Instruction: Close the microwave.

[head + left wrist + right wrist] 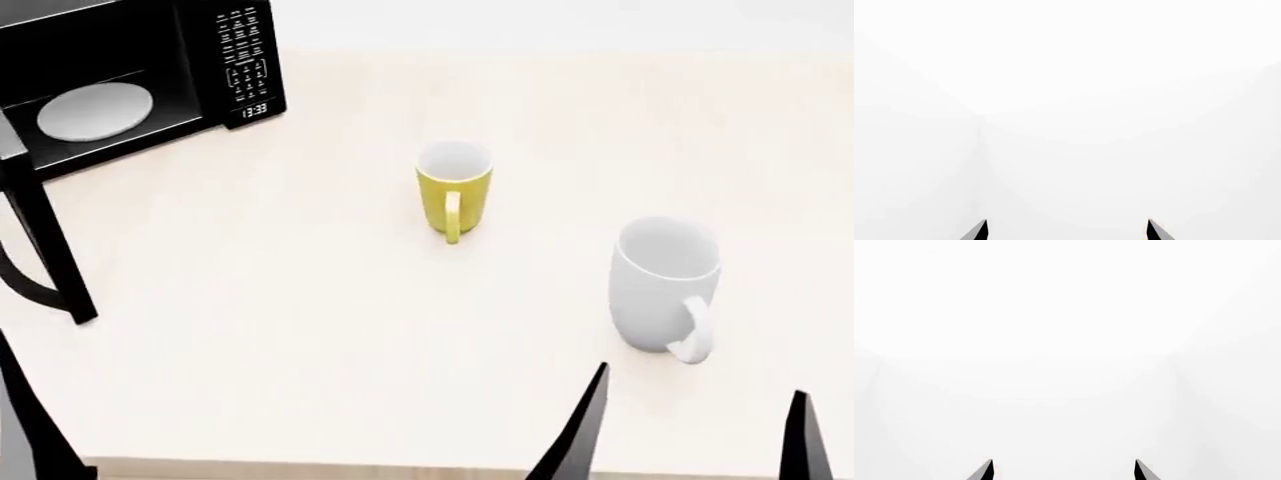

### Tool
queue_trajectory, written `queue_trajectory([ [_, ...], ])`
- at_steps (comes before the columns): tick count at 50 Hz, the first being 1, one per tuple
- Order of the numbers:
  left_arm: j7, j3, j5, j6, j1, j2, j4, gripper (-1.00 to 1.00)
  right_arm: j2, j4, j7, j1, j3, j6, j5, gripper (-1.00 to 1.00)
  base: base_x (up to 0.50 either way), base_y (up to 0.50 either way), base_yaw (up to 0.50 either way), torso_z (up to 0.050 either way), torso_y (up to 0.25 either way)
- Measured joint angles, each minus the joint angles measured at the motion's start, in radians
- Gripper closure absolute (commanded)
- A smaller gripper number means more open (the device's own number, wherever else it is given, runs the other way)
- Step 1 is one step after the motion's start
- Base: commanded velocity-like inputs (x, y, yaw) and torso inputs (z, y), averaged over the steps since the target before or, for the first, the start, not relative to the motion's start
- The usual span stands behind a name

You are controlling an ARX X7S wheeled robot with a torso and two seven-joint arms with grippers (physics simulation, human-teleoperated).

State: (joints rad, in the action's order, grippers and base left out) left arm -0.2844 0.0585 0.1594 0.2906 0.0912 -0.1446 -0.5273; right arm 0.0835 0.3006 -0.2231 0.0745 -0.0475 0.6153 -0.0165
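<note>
Microwave stands open at the tabletop's far left, its door swung toward you; both grippers wide, empty.

Pale cream table seen from head view. Black microwave stood at far left corner, door swung open toward near left, white turntable plate seen inside. Yellow mug stood upright near centre, handle turned to near side. White mug stood upright to right and nearer, well apart from yellow mug, handle at near right.
</note>
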Motion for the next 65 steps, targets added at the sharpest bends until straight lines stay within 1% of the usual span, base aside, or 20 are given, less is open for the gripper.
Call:
queue_trajectory([
  [18, -0.024, 0.013, -0.004, 0.003, 0.001, -0.019, -0.001, -1.0, 0.023, -0.009, -0.038, 0.007, -0.03, 0.029, -0.027, -1.0, 0.0, 0.5, 0.0, 0.0, 0.0],
  [48, -0.055, 0.035, -0.003, 0.005, 0.0, -0.045, 0.013, -1.0, 0.058, -0.021, -0.08, 0.008, -0.067, 0.027, -0.025, -1.0, 0.0, 0.5, 0.0, 0.0, 0.0],
  [57, -0.062, 0.041, -0.004, 0.003, -0.002, -0.053, 0.024, -1.0, 0.069, -0.013, -0.074, 0.001, -0.089, -0.044, 0.002, -1.0, 0.0, 0.0, 0.0, 0.0, 0.0],
  [65, -0.067, 0.048, -0.006, -0.001, -0.003, -0.059, 0.032, -1.0, 0.082, -0.002, -0.066, -0.003, -0.108, -0.099, 0.021, -1.0, 0.46, -0.04, 0.0, 0.0, 0.0],
])
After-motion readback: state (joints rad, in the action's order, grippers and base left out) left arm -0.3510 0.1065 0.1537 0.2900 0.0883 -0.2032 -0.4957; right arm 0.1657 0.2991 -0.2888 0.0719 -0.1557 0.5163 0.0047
